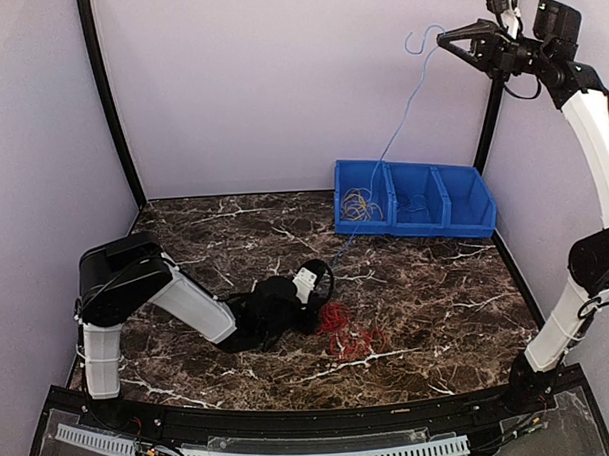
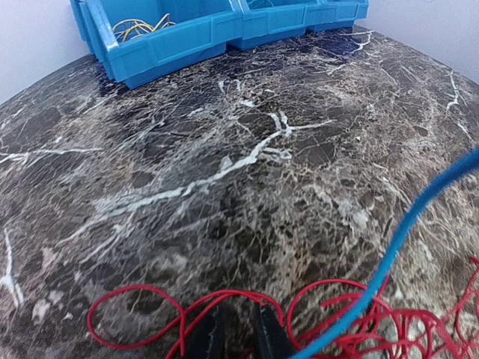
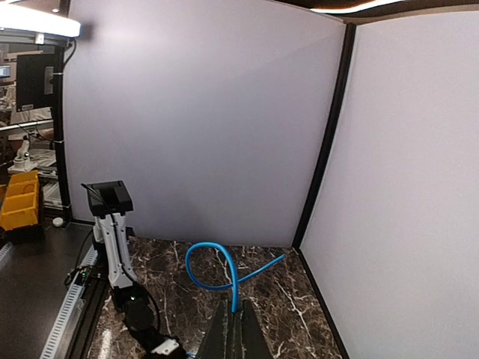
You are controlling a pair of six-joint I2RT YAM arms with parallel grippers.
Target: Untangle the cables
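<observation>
The red cable [image 1: 353, 338] lies in a loose tangle on the marble table [image 1: 437, 303]. My left gripper [image 1: 320, 312] is low at its left edge. In the left wrist view the fingers [image 2: 240, 311] stand nearly together, with red cable [image 2: 332, 281] strands looped around the tips and one caught between them. My right gripper [image 1: 443, 40] is raised high at the back right, shut on the blue cable [image 1: 401, 125]. That cable runs taut down to the tangle and crosses the left wrist view as a blue cable [image 2: 404, 232]. Its free end curls past the right gripper [image 3: 234, 313] as a blue cable loop [image 3: 217, 258].
A blue bin with three compartments [image 1: 414, 224] stands at the back right of the table. A yellow cable [image 1: 357, 204] lies in its left compartment, seen also as yellow cable [image 2: 135, 28]. Pale walls enclose the table on three sides.
</observation>
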